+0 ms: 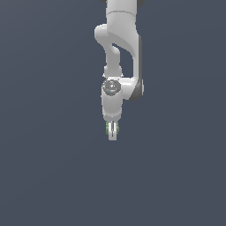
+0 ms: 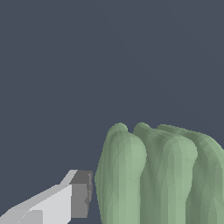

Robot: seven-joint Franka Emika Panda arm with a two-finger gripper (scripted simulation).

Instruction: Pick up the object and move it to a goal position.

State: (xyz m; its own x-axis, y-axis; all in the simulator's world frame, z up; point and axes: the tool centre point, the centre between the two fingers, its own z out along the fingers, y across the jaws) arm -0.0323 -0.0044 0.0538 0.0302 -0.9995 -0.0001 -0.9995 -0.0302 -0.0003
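Between the fingers of the white robot hand [image 1: 112,132], the small pale green ribbed lump [image 1: 108,129] sits.

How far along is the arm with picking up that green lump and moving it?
Done, it seems: the gripper has reached the green lump, which shows pale green at the fingers in the exterior view. In hand: the grasp. One finger sits right beside the lump, but the pictures do not show whether the jaws have clamped. Left: lifting and carrying it to the goal, which no picture shows.
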